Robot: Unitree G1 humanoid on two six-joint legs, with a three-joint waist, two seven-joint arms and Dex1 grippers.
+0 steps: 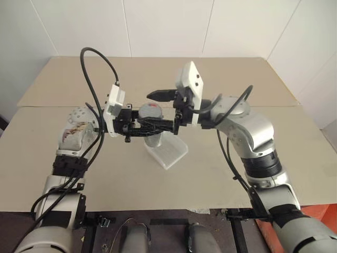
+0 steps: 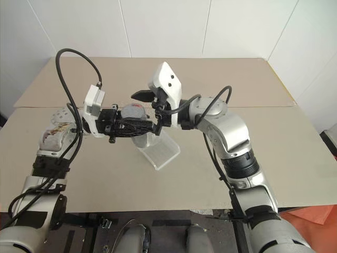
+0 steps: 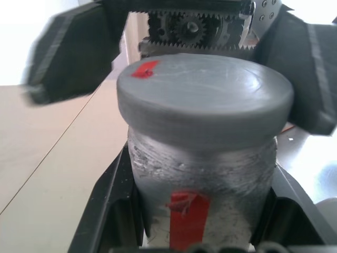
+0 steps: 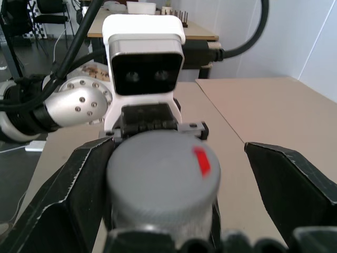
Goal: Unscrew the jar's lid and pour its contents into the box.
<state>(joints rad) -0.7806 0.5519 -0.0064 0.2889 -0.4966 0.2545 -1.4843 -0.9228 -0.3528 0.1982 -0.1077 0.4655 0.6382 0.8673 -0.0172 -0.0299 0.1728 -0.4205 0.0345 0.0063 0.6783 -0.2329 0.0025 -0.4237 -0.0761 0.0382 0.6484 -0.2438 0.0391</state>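
Note:
My left gripper [image 1: 158,126] is shut on the silvery jar [image 3: 202,174], just below its cap, and holds it upright above the table. The jar has a red strip on its wall, and its fingers [image 3: 113,211] press both sides. The grey lid [image 4: 163,176] with a red mark sits on the jar. My right gripper [image 1: 156,109] comes in from the other side, open, with its fingers [image 4: 295,184] wide on either side of the lid and apart from it. The clear box [image 1: 171,153] lies on the table right under the jar. The contents are hidden inside the jar.
The beige table [image 1: 79,174] stretches wide around the box, with a second tabletop [image 1: 237,74] joined behind it. White walls stand at the back. Black cables [image 1: 92,79] loop above my left wrist.

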